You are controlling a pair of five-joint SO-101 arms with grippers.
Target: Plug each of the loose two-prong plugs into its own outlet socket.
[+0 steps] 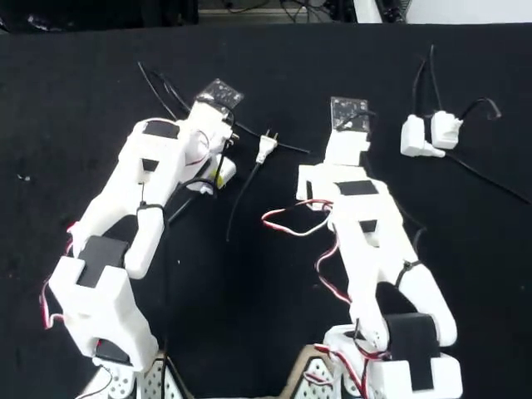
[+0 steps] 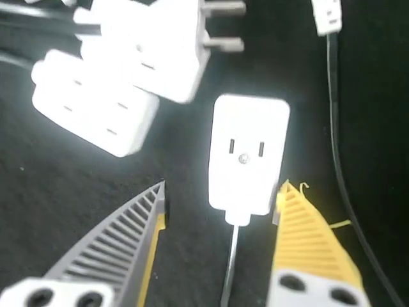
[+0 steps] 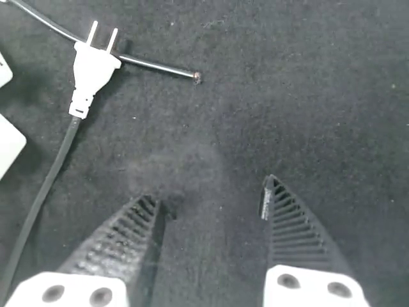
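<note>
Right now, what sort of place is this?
Probably a robot lab bench: black-covered table, left arm and right arm side by side, a loose plug and socket as test pieces.

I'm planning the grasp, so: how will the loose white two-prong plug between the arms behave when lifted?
The plug looks small, rigid and probably light, so it should lift easily. Its black cord curves loosely across the table, so it will likely trail floppily and may twist or tug the plug.
</note>
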